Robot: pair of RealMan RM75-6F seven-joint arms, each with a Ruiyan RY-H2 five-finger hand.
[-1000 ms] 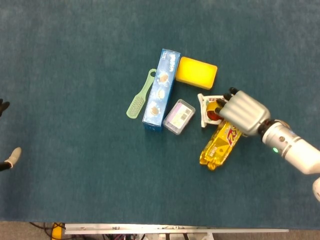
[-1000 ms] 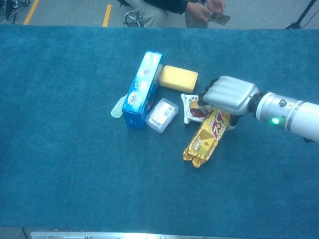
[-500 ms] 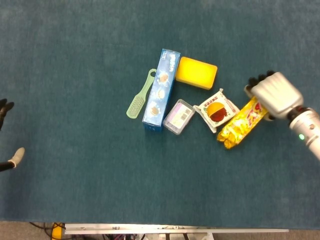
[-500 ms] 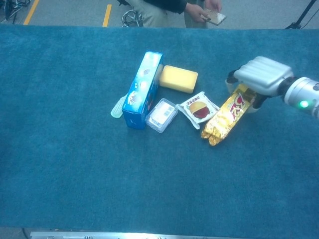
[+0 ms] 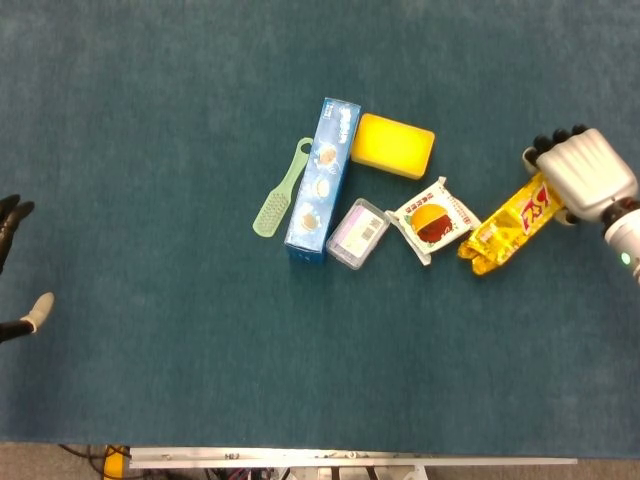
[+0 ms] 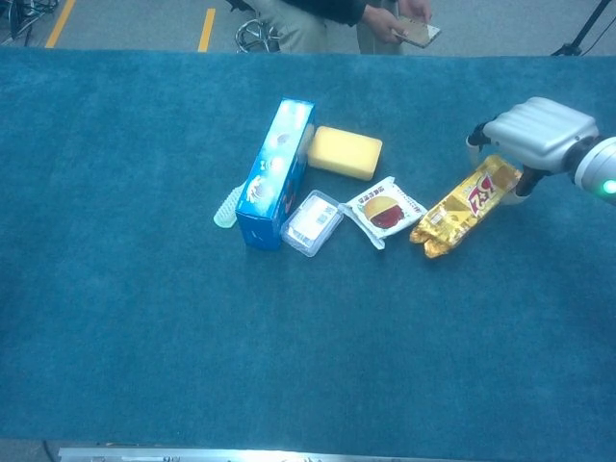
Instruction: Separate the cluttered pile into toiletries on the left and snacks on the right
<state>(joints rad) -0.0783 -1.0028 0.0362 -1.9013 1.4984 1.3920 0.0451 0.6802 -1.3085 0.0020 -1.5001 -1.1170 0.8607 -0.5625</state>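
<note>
My right hand [image 5: 585, 180] [image 6: 534, 133] grips the upper end of a yellow snack bag [image 5: 510, 228] [image 6: 462, 209], whose lower end trails on the blue cloth at the right. Just left of the bag lies a small white snack packet [image 5: 432, 220] [image 6: 383, 211]. The pile in the middle holds a blue box [image 5: 323, 180] [image 6: 274, 175], a yellow sponge-like block [image 5: 393, 146] [image 6: 345, 152], a clear plastic case [image 5: 358, 233] [image 6: 313, 222] and a green brush [image 5: 281, 192] [image 6: 227, 208]. Only the spread fingertips of my left hand [image 5: 10, 216] show at the left edge, holding nothing.
The blue cloth table [image 5: 150, 380] stretches wide on both sides of the pile. Its front edge [image 5: 350, 460] runs along the bottom. A person [image 6: 385, 19] with a phone sits behind the far edge.
My right hand has carried the yellow bag from the pile out to the right. The white packet turned and now lies flat. The left hand barely moved.
</note>
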